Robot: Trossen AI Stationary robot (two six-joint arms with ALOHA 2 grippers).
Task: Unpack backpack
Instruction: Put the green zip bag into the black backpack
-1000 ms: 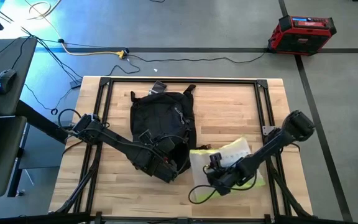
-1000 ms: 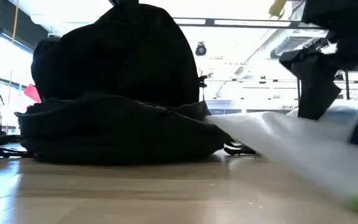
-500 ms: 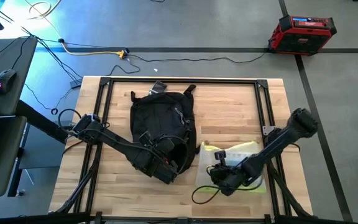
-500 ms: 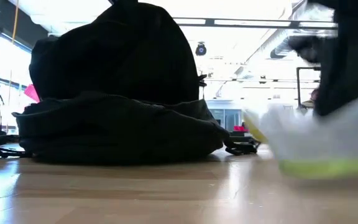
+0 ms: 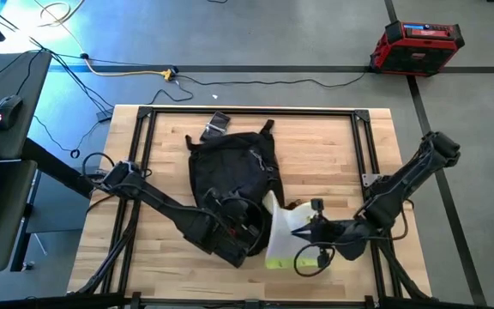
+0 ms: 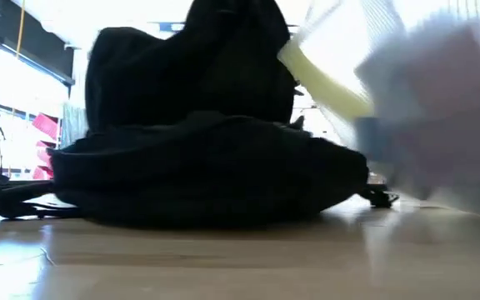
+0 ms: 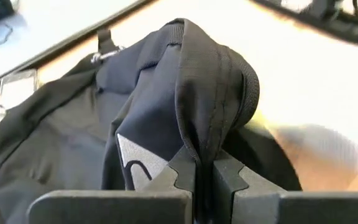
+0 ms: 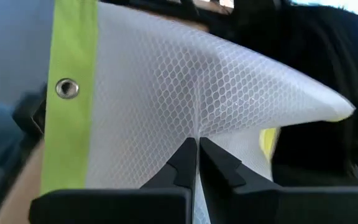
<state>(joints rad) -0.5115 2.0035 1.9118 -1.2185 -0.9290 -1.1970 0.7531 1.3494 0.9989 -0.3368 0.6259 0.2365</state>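
The black backpack (image 5: 230,167) lies on the wooden table with its far part flat. Its near end is bunched up at my left gripper (image 5: 245,233), which is shut on its fabric. A translucent mesh pouch with neon-yellow trim (image 5: 280,233) is raised beside the backpack's near right corner, with my right gripper (image 5: 304,230) shut on it. In the low view the pouch (image 6: 407,100) shows blurred, up in front of the backpack (image 6: 198,158). My left gripper pinches a raised fold of the backpack's black fabric (image 7: 207,134) between its two fingers, near a seam at the bag's near end. The fingers slant down at it from the near left. The fold stands up above the rest of the bag, which stays on the table. My right gripper pinches the pouch's white mesh (image 8: 196,127) between its two fingers, with the mesh gathered into a crease at the tips. The fingers come from the table's right, slanting down. The pouch stands up on edge, its yellow-trimmed edge (image 5: 281,262) high, well above the tabletop.
A black metal frame (image 5: 144,116) runs round the tabletop. A cable loop (image 5: 311,262) hangs by my right wrist. A red case (image 5: 414,47) stands on the floor beyond the table, and a desk with a mouse (image 5: 7,107) is at the left.
My right gripper has risen and gone toward the backpack, taking the pouch with it. The pouch was already partly lifted at the table's near right and now stands raised and crumpled beside the bag. The backpack has shifted a little toward the table's right as my left gripper moved that way.
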